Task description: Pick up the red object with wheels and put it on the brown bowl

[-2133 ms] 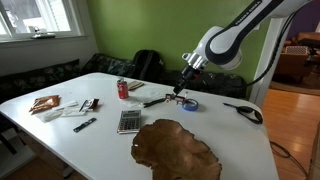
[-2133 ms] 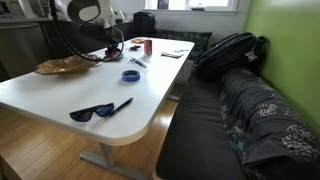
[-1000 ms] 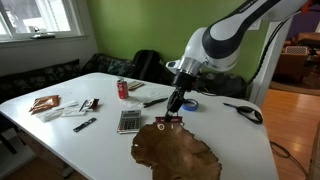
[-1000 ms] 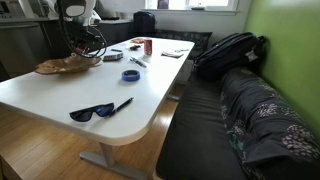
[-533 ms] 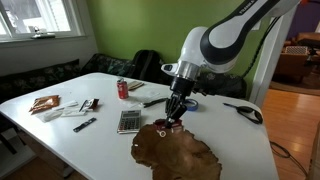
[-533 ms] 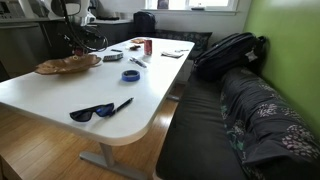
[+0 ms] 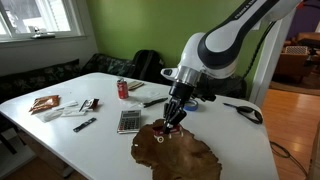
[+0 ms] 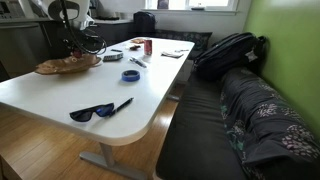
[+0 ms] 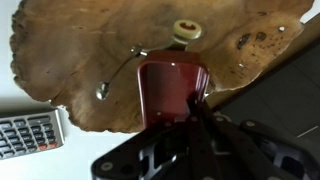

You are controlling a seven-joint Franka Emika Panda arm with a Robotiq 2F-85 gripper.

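Far left in the wrist view, the calculator point(image 9: 28, 132) lies on the white surface point(image 9: 85, 152), apart from the action. Rightward the bowl point(image 9: 80, 50) fills most of the frame. Right of its middle, near the edge, the red toy point(image 9: 172, 85) hangs over the wood, clamped between the closed fingers of the pincer point(image 9: 178, 105). Whether the toy touches the bowl cannot be told. By this, the pick-up looks done and the carry nearly so; lowering, letting go and backing off appear to be left.
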